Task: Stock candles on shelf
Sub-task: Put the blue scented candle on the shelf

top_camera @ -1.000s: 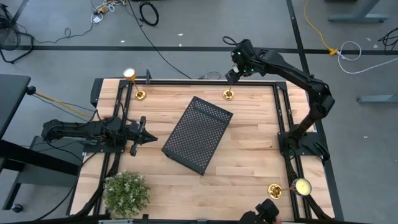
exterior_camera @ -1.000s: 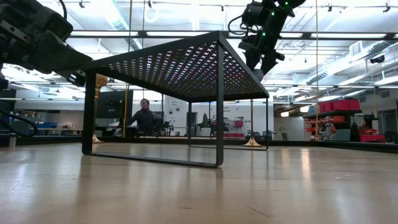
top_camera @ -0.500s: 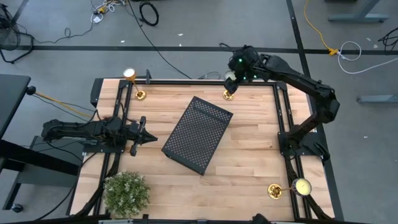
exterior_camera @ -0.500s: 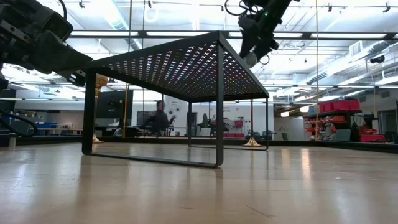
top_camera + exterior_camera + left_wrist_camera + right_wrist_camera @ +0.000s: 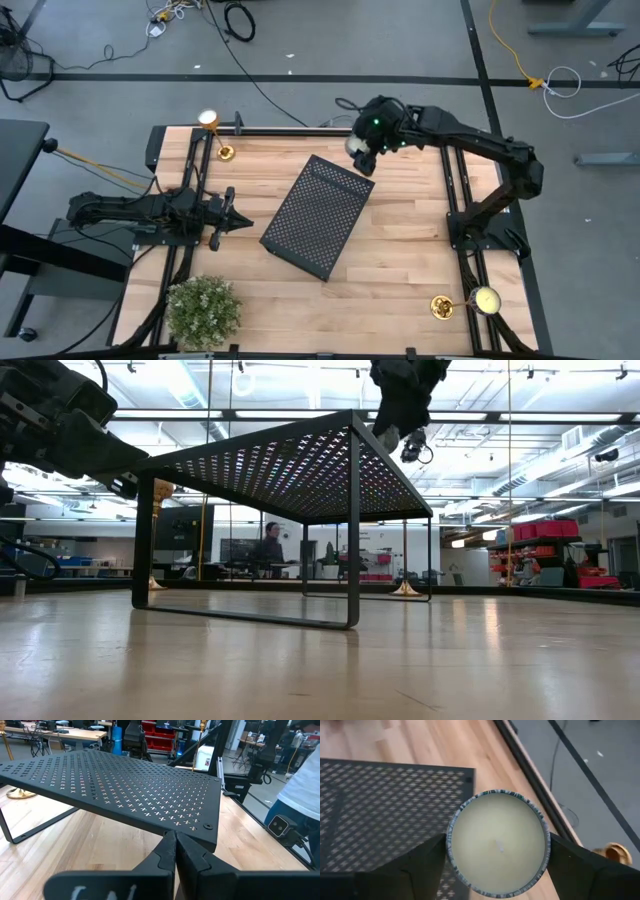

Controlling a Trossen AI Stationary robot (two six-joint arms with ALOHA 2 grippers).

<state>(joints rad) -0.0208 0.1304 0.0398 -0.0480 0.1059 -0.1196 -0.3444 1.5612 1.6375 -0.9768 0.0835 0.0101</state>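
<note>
from above, the black shelf [image 5: 318, 216] sits at a slant mid-counter [image 5: 400, 260]. the right hand [image 5: 362, 152] hangs at the shelf's far corner with a pale-topped candle [image 5: 356, 143] between its fingers. a second candle [image 5: 213, 130] stands at the counter's far left corner, well apart from the shelf, and a third [image 5: 470, 302] at the near right corner. the left hand [image 5: 232, 215] waits just left of the shelf, fingers closed and empty. a plant [image 5: 204, 309] fills the near left corner.

from counter level, the right hand [image 5: 400, 420] hovers above the shelf [image 5: 285, 465]; a person [image 5: 270, 550] shows far behind.

the left wrist view shows its fingers [image 5: 172, 852] pressed together before the shelf's edge [image 5: 120, 790].

the right wrist view shows the candle's cream top [image 5: 497, 842], gripped on both sides, over the shelf's corner [image 5: 385, 815].
</note>
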